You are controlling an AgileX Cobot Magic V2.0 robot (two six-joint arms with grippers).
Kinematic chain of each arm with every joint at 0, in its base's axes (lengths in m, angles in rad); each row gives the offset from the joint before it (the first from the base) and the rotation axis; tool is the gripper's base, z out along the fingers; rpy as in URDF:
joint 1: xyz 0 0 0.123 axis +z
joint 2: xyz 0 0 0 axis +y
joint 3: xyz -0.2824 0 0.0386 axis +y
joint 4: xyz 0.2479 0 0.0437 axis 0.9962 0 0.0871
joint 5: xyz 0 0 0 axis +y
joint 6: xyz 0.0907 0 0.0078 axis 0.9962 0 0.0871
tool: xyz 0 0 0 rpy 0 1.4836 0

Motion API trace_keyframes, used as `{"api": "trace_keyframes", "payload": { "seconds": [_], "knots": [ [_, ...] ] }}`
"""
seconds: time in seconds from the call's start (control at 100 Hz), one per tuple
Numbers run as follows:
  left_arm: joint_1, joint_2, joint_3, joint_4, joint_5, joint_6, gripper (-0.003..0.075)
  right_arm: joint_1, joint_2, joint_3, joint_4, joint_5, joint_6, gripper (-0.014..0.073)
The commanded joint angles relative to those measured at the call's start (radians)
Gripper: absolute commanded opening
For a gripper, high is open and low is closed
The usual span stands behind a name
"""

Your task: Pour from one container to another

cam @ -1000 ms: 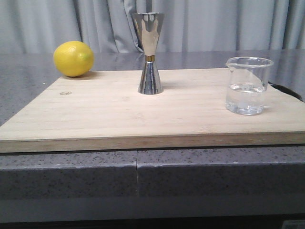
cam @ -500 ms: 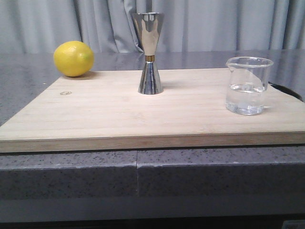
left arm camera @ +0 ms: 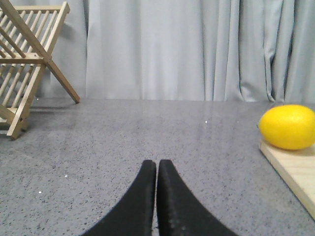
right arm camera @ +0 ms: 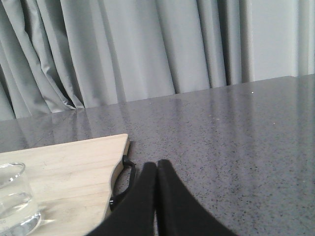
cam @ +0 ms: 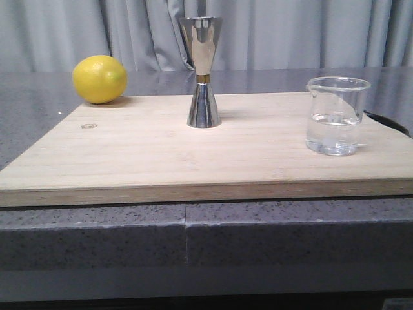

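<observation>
A small clear glass beaker [cam: 337, 115], about half full of clear liquid, stands at the right end of the wooden board [cam: 161, 161]; part of the beaker [right arm camera: 15, 206] shows in the right wrist view. The tall steel hourglass jigger [cam: 202, 71] with a gold band stands upright at the board's back centre. Neither arm shows in the front view. My left gripper [left arm camera: 156, 163] is shut and empty over the grey counter left of the board. Beside the board's black handle [right arm camera: 125, 182], right of the beaker, my right gripper [right arm camera: 156, 163] is shut and empty.
A yellow lemon [cam: 99, 79] rests on the board's back left corner, and the lemon [left arm camera: 288, 127] also appears in the left wrist view. A wooden dish rack [left arm camera: 27, 69] stands on the counter farther left. Grey curtains hang behind the grey speckled counter [cam: 39, 103].
</observation>
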Motion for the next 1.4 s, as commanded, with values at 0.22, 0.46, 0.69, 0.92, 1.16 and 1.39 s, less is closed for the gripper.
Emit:
{"api": "trace_keyframes", "payload": {
  "seconds": [0.22,0.46,0.69,0.92,1.16,1.39],
  "knots": [
    [-0.008,-0.007,-0.158,-0.057,0.016,-0.004,-0.0021,-0.004,-0.006,-0.179,-0.045,0.128,-0.013,-0.0069],
    [-0.008,0.111,-0.352,-0.036,0.171,-0.004,-0.0021,-0.004,0.113,-0.352,-0.133,0.252,-0.013,-0.0069],
    [-0.008,0.250,-0.482,-0.035,0.259,0.067,-0.0021,-0.004,0.257,-0.465,-0.209,0.311,-0.013,-0.0069],
    [-0.008,0.287,-0.496,-0.035,0.259,0.067,-0.0021,-0.004,0.309,-0.477,-0.222,0.308,-0.013,-0.0069],
    [-0.008,0.287,-0.496,-0.035,0.259,0.067,-0.0021,-0.004,0.309,-0.477,-0.222,0.304,-0.013,-0.0069],
    [-0.008,0.287,-0.496,-0.039,0.259,0.067,-0.0021,-0.004,0.309,-0.477,-0.222,0.304,-0.013,-0.0069]
  ]
}}
